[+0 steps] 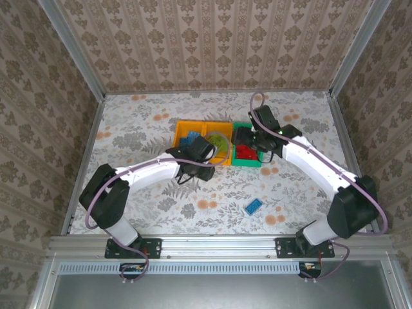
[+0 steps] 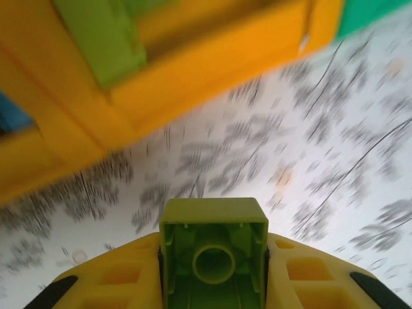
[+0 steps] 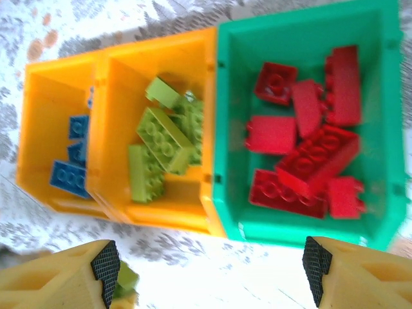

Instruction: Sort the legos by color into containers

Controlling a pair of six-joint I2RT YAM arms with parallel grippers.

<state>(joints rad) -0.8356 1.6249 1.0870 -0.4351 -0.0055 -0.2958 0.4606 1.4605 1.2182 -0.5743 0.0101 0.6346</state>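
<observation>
A lime green lego (image 2: 213,222) sits closest, its hollow underside turned toward the wrist. It is pinched between the yellow fingers of the left gripper (image 2: 214,251), which is clamped tight on it over the flowered surface (image 2: 322,148), just short of the orange bins. That view is smeared, so I can't say how high it hangs.

The right gripper (image 3: 212,270) stands wide with nothing between its pads, poised above the green bin. The three bins stand in a row, touching:
- an orange bin (image 3: 38,116) holding blue legos (image 3: 71,161)
- a second orange bin (image 3: 122,77) holding lime legos (image 3: 161,138)
- a green bin (image 3: 232,84) holding a heap of red legos (image 3: 315,161)

One blue lego (image 1: 252,206) lies alone on the surface, well apart from the bins, toward the near edge.
</observation>
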